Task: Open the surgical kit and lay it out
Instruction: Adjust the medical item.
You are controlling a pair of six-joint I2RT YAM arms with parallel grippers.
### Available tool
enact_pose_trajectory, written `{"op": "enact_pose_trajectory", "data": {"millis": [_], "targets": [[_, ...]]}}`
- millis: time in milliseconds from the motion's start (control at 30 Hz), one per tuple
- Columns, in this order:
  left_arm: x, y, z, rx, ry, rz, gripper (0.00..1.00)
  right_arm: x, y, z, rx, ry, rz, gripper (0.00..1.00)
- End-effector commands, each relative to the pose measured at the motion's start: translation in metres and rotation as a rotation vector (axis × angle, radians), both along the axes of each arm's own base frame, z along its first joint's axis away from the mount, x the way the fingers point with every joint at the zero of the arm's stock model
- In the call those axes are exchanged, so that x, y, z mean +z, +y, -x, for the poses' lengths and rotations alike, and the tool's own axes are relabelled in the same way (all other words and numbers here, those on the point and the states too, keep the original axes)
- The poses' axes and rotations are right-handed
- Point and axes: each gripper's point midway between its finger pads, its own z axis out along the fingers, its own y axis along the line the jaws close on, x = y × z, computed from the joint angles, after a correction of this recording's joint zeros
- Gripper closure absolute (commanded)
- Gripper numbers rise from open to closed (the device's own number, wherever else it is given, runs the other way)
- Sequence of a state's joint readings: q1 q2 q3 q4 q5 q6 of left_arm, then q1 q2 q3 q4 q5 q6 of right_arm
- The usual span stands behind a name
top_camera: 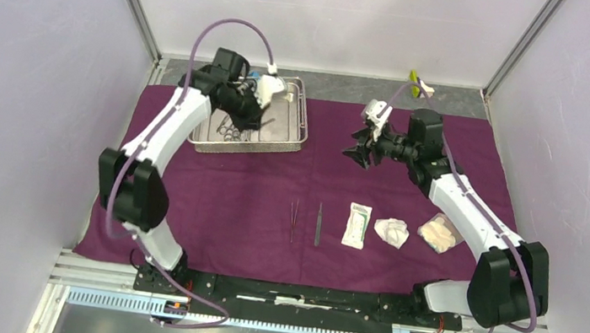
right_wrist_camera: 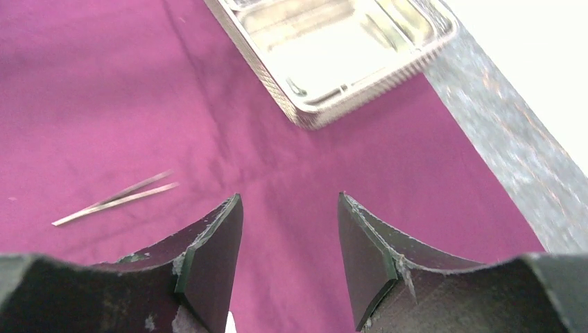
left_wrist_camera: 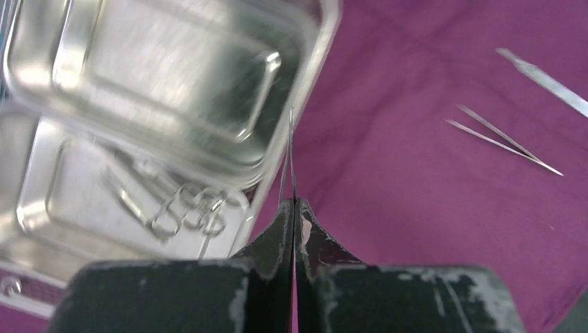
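L gripper (left_wrist_camera: pixel 294 202) is pinched shut on a thin metal tool (left_wrist_camera: pixel 290 156) over tray (top_camera: pixel 248 148), upper left. Lift it straight, clear the rim, no twisting. R gripper (right_wrist_camera: pixel 290 243) wide, empty, above cloth (top_camera: pixel 228 201).

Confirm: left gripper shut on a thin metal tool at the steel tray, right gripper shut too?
No: the right gripper is open, empty, above the purple cloth, per the right wrist view. The left gripper is shut on the thin metal tool at the steel tray.

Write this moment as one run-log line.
left fingers: shut on thin metal tool, over tray | right fingers: open, empty, over cloth
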State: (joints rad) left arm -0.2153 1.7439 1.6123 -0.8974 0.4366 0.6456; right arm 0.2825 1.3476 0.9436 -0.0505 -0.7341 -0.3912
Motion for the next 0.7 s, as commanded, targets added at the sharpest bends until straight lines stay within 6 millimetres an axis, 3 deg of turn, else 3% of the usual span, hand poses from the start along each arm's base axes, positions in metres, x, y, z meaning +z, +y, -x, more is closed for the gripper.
{"op": "enact_pose_trajectory", "data": {"millis": [0, 167, 333, 533, 667], "targets": [[0.044, -0.062, 0.046, -0.300, -0.166, 0.083, 0.98, 0.037, 0.042, 0.017, 0.155, -0.003, -0.124, 0.40], [0.057, -0.109, 0.096, -0.459, -0.136, 0.157, 0.98, 0.042, 0.069, 0.048, 0.302, 0.021, -0.163, 0.38], [0.055, -0.129, 0.134, -0.551, -0.118, 0.172, 0.98, 0.042, 0.074, 0.065, 0.361, 0.042, -0.198, 0.37], [0.055, -0.140, 0.154, -0.582, -0.130, 0.172, 0.98, 0.033, 0.083, 0.082, 0.441, 0.103, -0.208, 0.45], [0.056, -0.143, 0.156, -0.581, -0.146, 0.172, 0.98, 0.027, 0.086, 0.090, 0.482, 0.149, -0.223, 0.50]]}}
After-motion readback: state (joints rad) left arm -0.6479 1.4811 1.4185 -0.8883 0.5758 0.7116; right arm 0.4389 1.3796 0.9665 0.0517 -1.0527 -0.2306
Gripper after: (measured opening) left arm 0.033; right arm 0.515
